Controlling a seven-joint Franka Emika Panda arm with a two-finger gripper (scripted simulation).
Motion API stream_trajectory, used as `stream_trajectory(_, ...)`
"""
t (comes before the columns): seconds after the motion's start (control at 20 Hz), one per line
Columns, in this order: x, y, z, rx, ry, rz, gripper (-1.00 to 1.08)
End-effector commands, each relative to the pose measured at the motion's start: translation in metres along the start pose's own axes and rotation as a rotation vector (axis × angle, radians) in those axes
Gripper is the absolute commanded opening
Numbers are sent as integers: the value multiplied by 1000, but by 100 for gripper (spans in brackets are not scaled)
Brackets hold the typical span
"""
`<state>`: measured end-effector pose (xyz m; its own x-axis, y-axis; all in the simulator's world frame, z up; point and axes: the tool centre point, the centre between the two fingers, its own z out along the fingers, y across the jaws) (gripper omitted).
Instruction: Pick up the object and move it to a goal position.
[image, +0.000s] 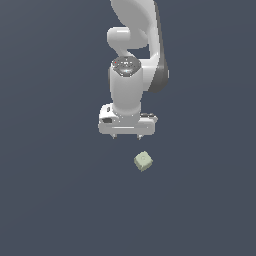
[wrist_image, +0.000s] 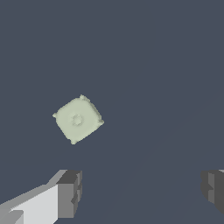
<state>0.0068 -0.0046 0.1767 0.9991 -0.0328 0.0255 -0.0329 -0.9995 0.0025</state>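
The cube sits corner-on, circular mark upward, with no long axis. The arm points straight down, its gripper just beyond it, jaws wide apart and empty.

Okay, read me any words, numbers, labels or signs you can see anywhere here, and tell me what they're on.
No readable text anywhere.
cube: only a faint circular mark on one face, no letters or digits.
arm: a small dark disc with reddish specks on top, too blurred to read.
gripper: plain white, no label.
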Motion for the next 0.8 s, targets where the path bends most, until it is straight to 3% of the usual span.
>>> stream_trajectory(0.0, 0, 0, 0, 0, 0, 0, 100)
stream_trajectory(0.75, 0, -11, 3, -14, -11, -76, 100)
